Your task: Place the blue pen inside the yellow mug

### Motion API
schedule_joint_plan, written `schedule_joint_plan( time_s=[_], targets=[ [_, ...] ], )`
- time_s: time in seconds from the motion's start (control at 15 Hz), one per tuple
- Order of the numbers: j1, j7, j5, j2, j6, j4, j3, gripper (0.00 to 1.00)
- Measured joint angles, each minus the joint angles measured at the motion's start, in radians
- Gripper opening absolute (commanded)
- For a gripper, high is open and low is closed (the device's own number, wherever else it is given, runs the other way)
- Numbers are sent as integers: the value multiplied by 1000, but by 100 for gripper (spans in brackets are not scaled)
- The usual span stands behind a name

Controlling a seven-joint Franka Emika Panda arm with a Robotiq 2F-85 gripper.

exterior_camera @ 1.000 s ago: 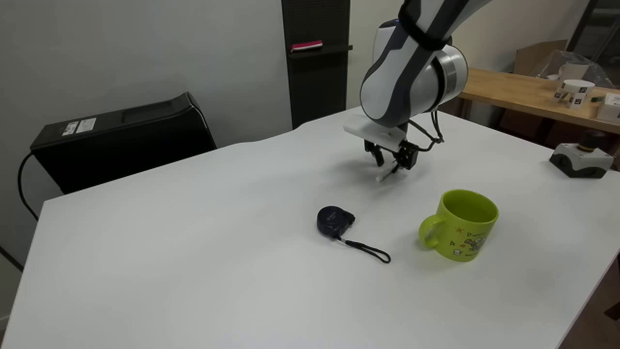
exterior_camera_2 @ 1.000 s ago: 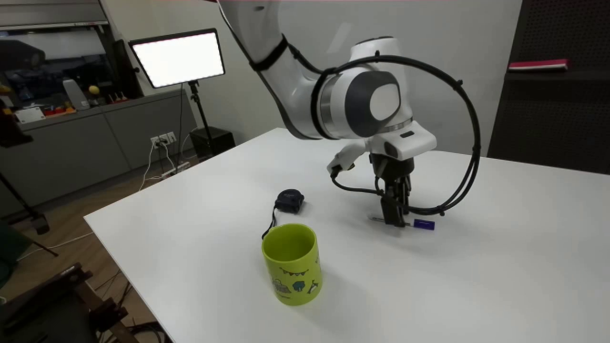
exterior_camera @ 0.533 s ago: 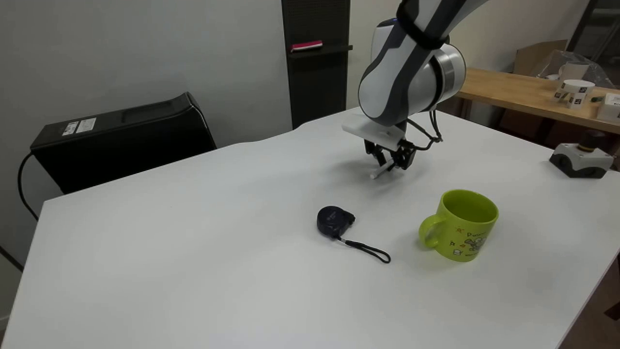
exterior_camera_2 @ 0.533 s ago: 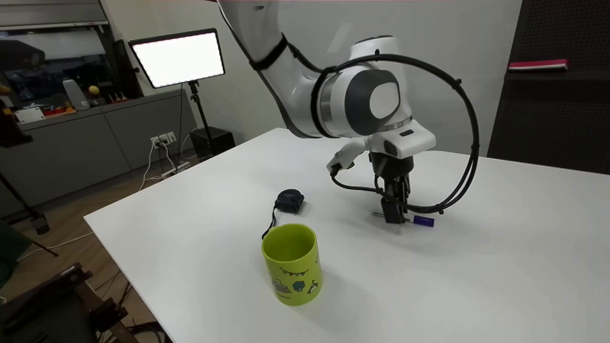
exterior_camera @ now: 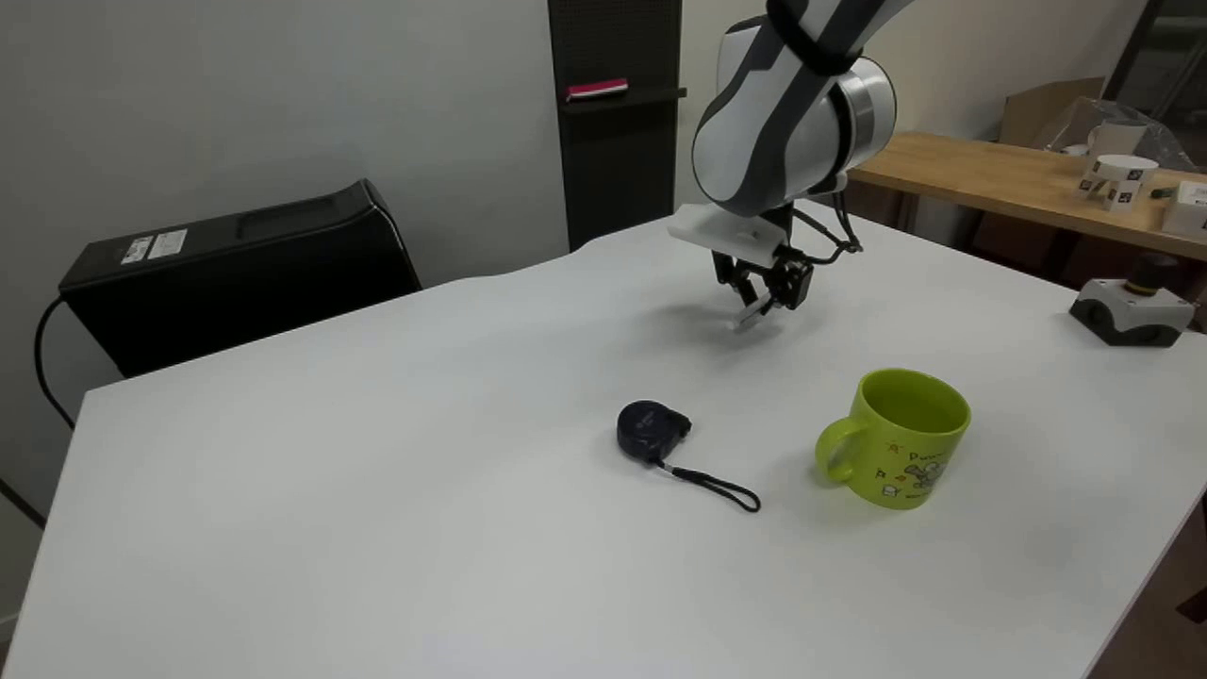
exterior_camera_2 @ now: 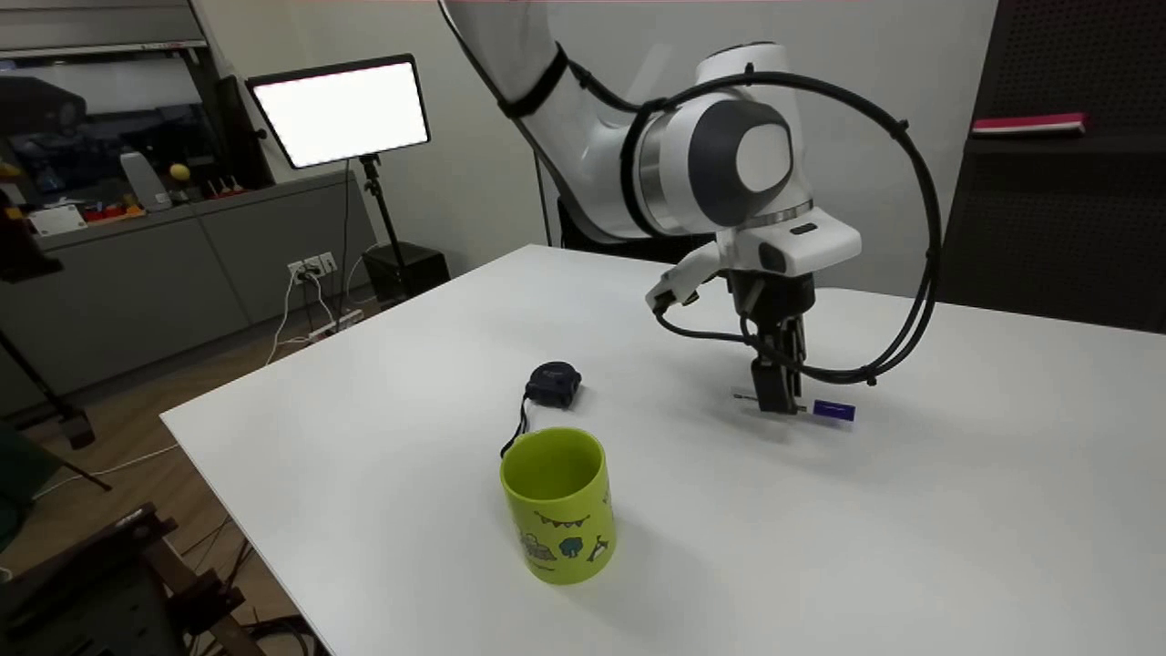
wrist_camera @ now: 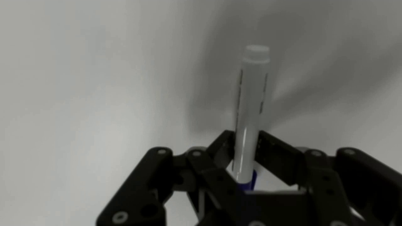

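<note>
I have the blue pen [wrist_camera: 249, 116] clamped in my jaws — gripped by its pale part — just above the white surface [exterior_camera_2: 820, 547]. The yellow mug [exterior_camera: 901, 453] stands upright there, well apart from the pen, a dark tape measure [exterior_camera: 651, 431] lying near it.

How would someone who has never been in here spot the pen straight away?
Find the white table, then follow the robot arm over it down to the black gripper. The pen is clasped there. Unlike the dark round gadget and yellow-green mug, it is slim, white-barrelled and blue at one end.
</note>
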Motion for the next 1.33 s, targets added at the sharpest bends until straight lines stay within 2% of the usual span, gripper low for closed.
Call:
schedule_joint_plan(
  time_s=[0.47,1.0,1.33],
  targets=[
    [-1,2,-7,0,-55,64,-10,6],
    [0,21,-102,-25,-92,87,-66,6],
    [12,21,-145,-61,-103,87,-70,6]
  ],
)
